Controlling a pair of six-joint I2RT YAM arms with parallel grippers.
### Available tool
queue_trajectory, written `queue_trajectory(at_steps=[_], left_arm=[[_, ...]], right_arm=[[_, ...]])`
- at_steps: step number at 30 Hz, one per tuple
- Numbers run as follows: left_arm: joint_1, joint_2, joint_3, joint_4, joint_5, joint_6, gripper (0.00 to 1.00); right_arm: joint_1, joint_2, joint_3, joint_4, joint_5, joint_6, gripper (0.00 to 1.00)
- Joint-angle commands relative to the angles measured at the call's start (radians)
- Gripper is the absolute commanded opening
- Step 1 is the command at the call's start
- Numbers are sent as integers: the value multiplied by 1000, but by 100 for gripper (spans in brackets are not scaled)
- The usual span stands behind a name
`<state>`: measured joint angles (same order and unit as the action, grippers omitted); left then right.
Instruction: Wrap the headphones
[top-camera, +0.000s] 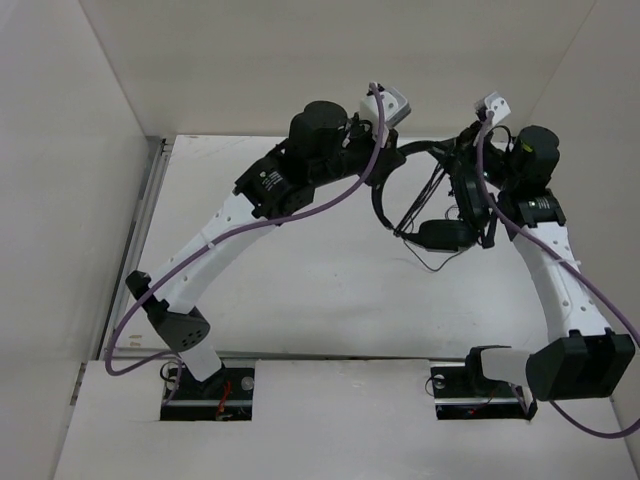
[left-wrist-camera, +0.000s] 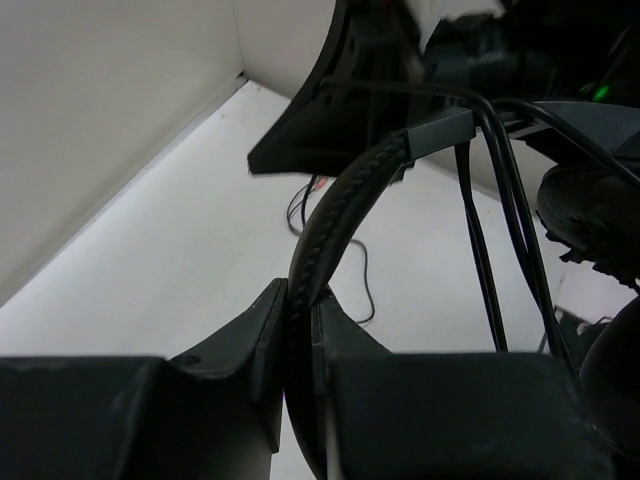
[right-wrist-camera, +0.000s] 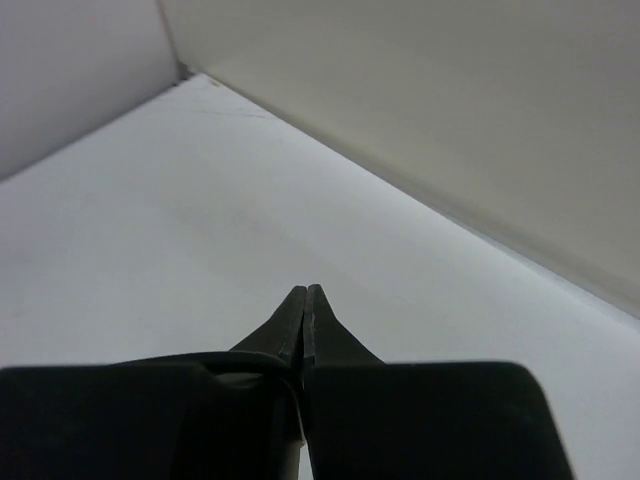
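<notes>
The black headphones (top-camera: 445, 235) hang above the table between my two arms, one ear cup lowest and the headband (top-camera: 381, 205) curving to the left. My left gripper (left-wrist-camera: 300, 296) is shut on the padded headband (left-wrist-camera: 345, 205), which rises out of its jaws. Several strands of the thin black cord (left-wrist-camera: 505, 215) run taut past the headband, and a loose end lies on the table (left-wrist-camera: 366, 285). My right gripper (right-wrist-camera: 306, 291) is shut, with a loop of cord (right-wrist-camera: 215, 358) running into the base of its jaws. In the top view the right gripper (top-camera: 474, 196) sits against the headset's right side.
White walls (top-camera: 300, 60) close the table at the back and both sides. The purple cable (top-camera: 300, 212) of the left arm droops over the table's middle. The white tabletop (top-camera: 330, 290) stretches toward the arm bases.
</notes>
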<state>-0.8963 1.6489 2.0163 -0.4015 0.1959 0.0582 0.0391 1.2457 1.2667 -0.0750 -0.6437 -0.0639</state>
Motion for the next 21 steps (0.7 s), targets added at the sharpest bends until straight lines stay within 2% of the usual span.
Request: queue_trajectory(at_steps=[1, 7, 11, 12, 15, 21], left_arm=[[-36, 2, 137, 56, 97, -73, 1], [-45, 71, 298, 70, 99, -113, 1], [-42, 129, 416, 89, 86, -147, 1], [-43, 141, 439, 95, 82, -149, 1], [-36, 179, 511, 122, 45, -153, 1], [7, 221, 575, 179, -76, -146, 1]], right_arm=[[-23, 11, -76, 193, -226, 286, 5], [-25, 14, -229, 628, -373, 733, 18], [-18, 35, -341, 976, -343, 1077, 30], [-15, 37, -360, 1019, -330, 1123, 32], [0, 31, -409, 1035, -303, 1168, 37], [64, -32, -516, 999, -283, 1152, 44]])
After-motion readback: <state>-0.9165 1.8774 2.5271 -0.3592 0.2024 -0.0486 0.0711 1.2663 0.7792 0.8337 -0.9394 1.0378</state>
